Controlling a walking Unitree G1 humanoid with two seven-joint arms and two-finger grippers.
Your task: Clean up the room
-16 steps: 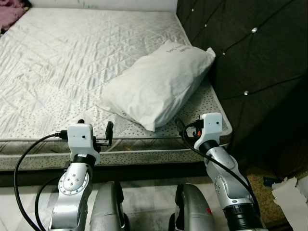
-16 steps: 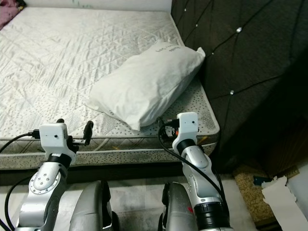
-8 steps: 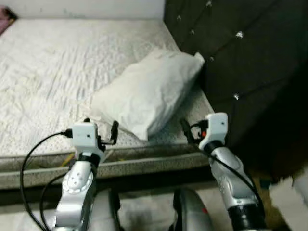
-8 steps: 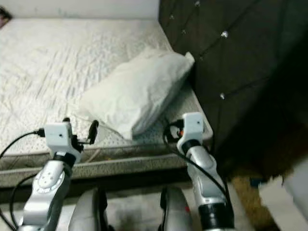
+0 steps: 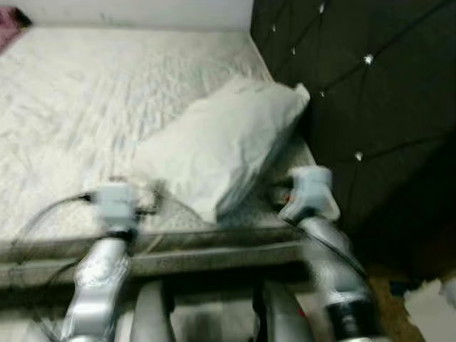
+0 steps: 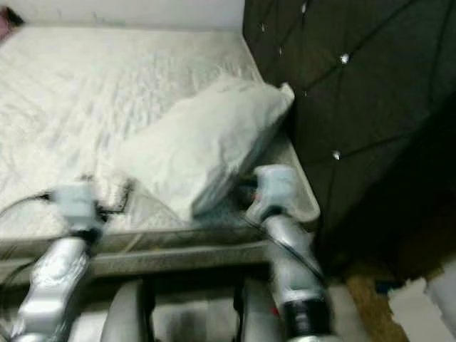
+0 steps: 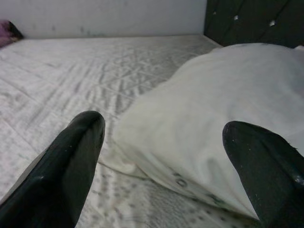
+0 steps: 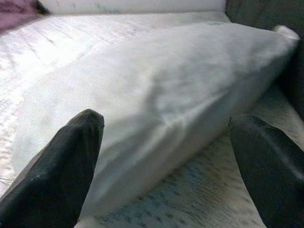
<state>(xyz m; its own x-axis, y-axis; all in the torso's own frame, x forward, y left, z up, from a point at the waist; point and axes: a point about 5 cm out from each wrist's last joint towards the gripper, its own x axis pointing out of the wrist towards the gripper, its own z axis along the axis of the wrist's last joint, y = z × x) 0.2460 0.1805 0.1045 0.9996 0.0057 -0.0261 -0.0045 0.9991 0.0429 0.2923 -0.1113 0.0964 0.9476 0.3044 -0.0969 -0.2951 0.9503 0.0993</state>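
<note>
Currently, head views are motion-blurred. Left eye view: white pillow [image 5: 224, 146] lies diagonally on the quilted mattress [image 5: 78, 92], its far corner close against the dark tufted headboard [image 5: 363, 107], its near corner just short of the mattress's front edge. We have both arms raised at that edge. Left gripper [image 5: 146, 203] sits near the pillow's near-left corner, right gripper [image 5: 274, 194] beside its near-right side. Finger state can't be read here, too smeared. Bit of purple fabric [image 5: 11, 18] at the far left corner of the bed. Pale paper scrap [image 5: 431, 310] on the floor at the right, below the headboard.

Right eye view: same scene, same blur. Pillow [image 6: 206, 142] between the two wrists, nothing more to add.

Left wrist view: sharp. We see the left gripper [image 7: 175, 156] with fingers spread wide, nothing between them. Pillow's [image 7: 223, 118] near corner and seam lie just ahead, mostly toward one finger [image 7: 263, 166]; the other finger [image 7: 66, 161] is over bare mattress [image 7: 71, 71]. No contact visible.

Right wrist view: right gripper [image 8: 171, 166] also wide open and empty. Pillow [image 8: 156, 99] spans the whole gap ahead of both fingertips, long side facing us, resting on the mattress [image 8: 213, 190]. Fingers [image 8: 57, 166] near it; we can't tell if they touch.
</note>
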